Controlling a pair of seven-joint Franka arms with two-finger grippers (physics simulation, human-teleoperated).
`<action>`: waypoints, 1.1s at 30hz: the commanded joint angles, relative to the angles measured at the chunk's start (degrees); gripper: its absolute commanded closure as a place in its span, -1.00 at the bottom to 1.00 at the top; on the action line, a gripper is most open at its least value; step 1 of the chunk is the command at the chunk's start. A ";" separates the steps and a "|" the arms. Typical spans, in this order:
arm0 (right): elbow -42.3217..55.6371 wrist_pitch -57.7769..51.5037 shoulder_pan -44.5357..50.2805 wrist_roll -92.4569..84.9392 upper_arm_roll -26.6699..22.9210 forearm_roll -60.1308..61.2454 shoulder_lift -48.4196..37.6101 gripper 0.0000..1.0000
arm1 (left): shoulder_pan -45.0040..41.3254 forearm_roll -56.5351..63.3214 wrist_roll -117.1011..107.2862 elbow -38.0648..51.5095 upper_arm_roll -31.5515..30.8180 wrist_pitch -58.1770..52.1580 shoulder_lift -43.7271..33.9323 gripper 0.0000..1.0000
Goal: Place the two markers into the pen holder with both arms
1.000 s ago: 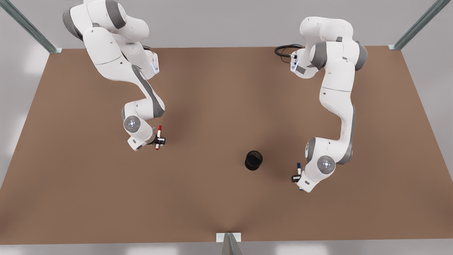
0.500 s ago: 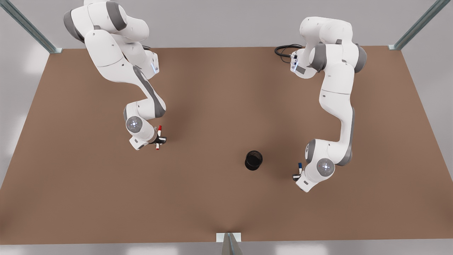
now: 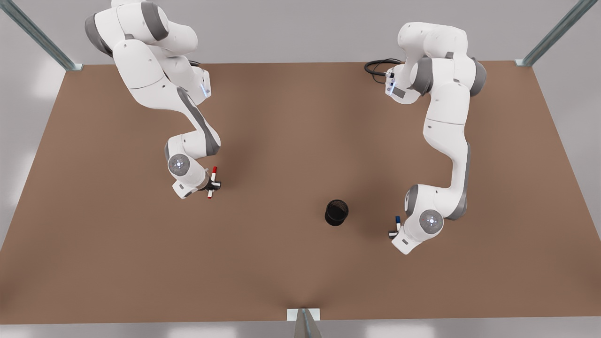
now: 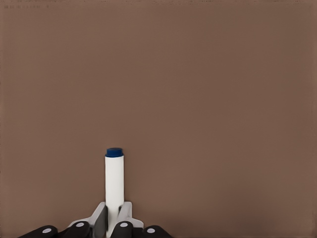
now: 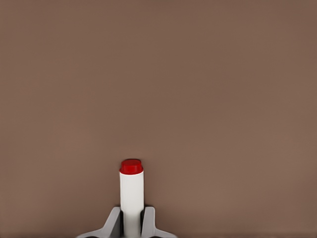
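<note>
The black pen holder (image 3: 336,212) stands on the brown table between the two arms. On the front view's left, my right gripper (image 3: 212,185) is shut on the red marker (image 3: 212,180), well to the left of the holder. The red marker (image 5: 131,198) sticks out between the fingers (image 5: 113,223) over bare table. On the front view's right, my left gripper (image 3: 393,233) is shut on the blue marker (image 3: 397,223), a short way right of the holder. Between the left gripper's fingers (image 4: 100,223) the blue marker (image 4: 114,186) points at bare table.
The brown table (image 3: 300,141) is bare apart from the holder. A black cable (image 3: 378,65) loops at the base of the arm on the front view's right. Metal frame posts (image 3: 42,40) stand at the back corners, and a bracket (image 3: 304,315) at the front edge.
The red marker has tilted and shifted slightly in the right gripper. The left gripper with the blue marker has barely moved.
</note>
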 commanded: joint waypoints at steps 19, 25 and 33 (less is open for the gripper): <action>11.17 -10.22 0.08 -1.76 3.96 -0.25 -6.51 0.46 | -2.71 -14.76 25.90 3.82 -15.15 11.42 -14.02 0.57; 28.05 -10.22 5.00 -1.67 5.63 -3.42 -2.12 0.47 | -2.80 -43.85 86.28 -4.70 -16.99 22.59 -12.87 0.57; 39.22 -5.83 11.15 -1.93 5.72 -3.59 2.54 0.47 | 0.46 -54.05 118.72 -13.93 -17.17 21.80 -15.07 0.57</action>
